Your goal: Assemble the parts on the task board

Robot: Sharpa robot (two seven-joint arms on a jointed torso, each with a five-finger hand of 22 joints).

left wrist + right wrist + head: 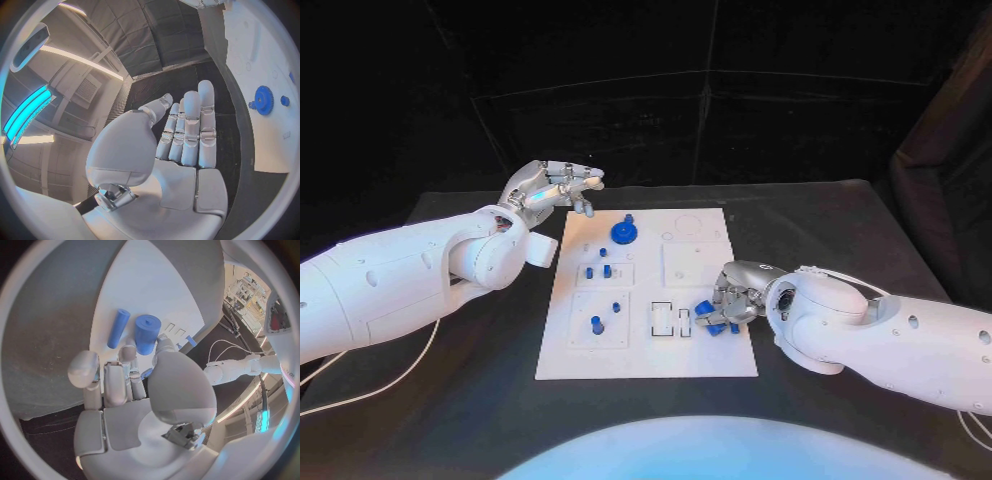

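The white task board [646,350] lies in the middle of the black table. A blue gear [625,232] [263,100] stands near its far end, and small blue pegs [597,270] stand in its left column. My left hand [557,188] [184,135] hovers off the board's far left corner, fingers apart and palm bare. My right hand [733,295] [134,390] is curled down at the board's right edge. Between its thumb and fingers is a thick blue cylinder [147,332], and a thin blue peg [118,328] lies beside it on the board. Whether the cylinder is gripped is unclear.
Another blue peg [597,324] stands in the near left square. Rectangular slots [669,320] lie just left of my right hand. A pale cable [387,385] trails across the table under the left arm. Black curtains close off the back.
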